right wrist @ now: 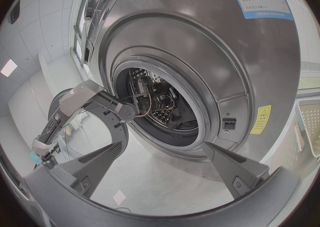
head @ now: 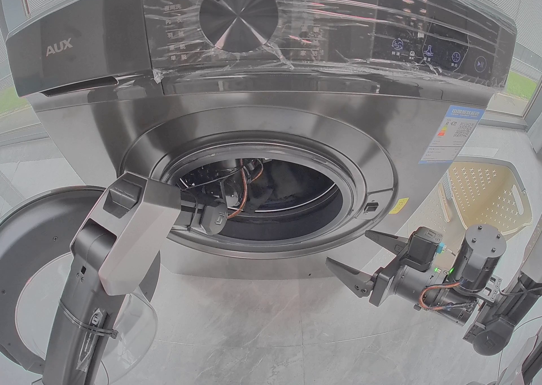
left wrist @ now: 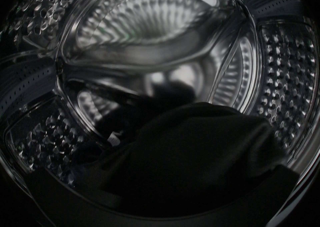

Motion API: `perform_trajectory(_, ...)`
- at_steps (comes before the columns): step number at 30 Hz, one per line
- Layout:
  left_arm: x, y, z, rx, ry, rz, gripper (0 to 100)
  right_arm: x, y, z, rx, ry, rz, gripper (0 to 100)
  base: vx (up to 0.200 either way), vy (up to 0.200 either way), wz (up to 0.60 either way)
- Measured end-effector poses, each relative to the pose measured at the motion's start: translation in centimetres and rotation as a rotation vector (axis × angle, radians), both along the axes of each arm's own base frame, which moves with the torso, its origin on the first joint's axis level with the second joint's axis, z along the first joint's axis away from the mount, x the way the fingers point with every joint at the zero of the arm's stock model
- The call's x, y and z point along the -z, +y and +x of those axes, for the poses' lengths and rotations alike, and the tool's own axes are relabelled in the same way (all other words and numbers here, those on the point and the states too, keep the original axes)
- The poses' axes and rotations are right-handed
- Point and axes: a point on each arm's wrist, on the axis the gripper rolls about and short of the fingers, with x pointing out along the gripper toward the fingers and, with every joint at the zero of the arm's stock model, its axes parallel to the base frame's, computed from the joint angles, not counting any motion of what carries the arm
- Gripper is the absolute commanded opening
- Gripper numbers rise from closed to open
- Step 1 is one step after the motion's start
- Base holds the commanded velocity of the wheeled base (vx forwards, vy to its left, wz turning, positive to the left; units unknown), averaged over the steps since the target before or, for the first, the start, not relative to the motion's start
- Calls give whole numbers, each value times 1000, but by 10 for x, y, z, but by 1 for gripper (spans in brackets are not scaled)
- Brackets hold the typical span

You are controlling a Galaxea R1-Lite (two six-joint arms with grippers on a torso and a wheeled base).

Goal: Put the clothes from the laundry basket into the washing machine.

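Right end effector hangs wide open and empty before the washing machine!
Past it, the left end effector is in through the open port, and whether it grips anything I cannot tell. Deep in the dimpled steel drum lie the clothes: a dark, crumpled heap, small white label showing. Cream laundry basket sits right of the machine.

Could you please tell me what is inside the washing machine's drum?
Dark clothes lie low in the drum, and the left arm extends inside too. Anything beneath the clothes is covered.
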Motion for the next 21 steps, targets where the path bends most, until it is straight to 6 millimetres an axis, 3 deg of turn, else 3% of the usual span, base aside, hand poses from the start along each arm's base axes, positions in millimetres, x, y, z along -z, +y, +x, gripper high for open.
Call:
perform_trajectory(5, 25, 0, -11, 37, 109, 55, 100, 0, 0, 0, -1, 1, -1, 100, 0, 0, 0)
perform_trajectory(11, 47, 1, -49, 151, 307, 151, 100, 0, 0, 0, -1, 2, -1, 100, 0, 0, 0)
perform_trajectory(21, -2, 13, -123, 470, 469, 211, 100, 1, 1, 0, -4, 4, -2, 100, 0, 0, 0)
